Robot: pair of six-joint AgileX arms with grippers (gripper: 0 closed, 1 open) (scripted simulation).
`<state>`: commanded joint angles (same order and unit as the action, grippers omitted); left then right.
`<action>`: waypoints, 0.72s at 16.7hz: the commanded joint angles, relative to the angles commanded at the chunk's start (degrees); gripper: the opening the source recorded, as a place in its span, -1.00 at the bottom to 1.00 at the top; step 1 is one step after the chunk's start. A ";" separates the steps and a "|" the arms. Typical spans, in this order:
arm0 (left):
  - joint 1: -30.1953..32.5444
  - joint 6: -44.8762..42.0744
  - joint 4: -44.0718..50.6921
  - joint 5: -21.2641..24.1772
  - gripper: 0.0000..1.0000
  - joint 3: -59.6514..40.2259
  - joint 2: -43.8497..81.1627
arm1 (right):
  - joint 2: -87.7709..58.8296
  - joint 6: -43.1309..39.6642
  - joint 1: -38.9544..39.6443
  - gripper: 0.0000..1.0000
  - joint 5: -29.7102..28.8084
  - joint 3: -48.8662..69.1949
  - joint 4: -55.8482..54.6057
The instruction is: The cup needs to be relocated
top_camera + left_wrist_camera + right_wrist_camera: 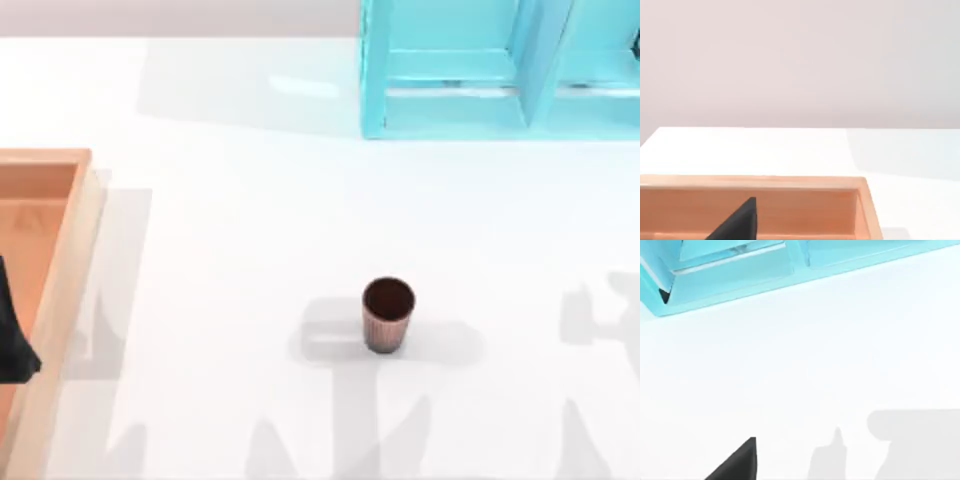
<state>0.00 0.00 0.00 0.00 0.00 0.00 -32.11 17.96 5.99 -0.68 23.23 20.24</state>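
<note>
The cup is a small reddish-brown ribbed tumbler with a dark inside. It stands upright on the white table, a little right of centre and toward the front, with nothing touching it. My left arm shows as a dark shape at the far left edge, above the wooden tray and far from the cup. In the left wrist view a dark tip of my left gripper hangs over that tray. A dark tip of my right gripper hovers over bare white table, with the turquoise shelf beyond it.
A light wooden tray with raised walls lies along the left edge. A turquoise shelf unit stands at the back right. Grey arm shadows fall on the table around the cup and at the right.
</note>
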 joint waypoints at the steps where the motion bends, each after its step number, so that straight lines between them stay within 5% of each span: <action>1: 0.00 0.00 0.00 0.00 1.00 0.00 0.00 | -6.02 2.55 1.16 1.00 -0.12 3.92 3.52; 12: 0.00 0.00 0.00 0.00 1.00 0.00 0.00 | -68.36 21.28 18.56 1.00 0.15 51.24 42.84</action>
<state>0.00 0.00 0.00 0.00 0.00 0.00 -100.47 39.24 24.56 -0.53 74.47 63.08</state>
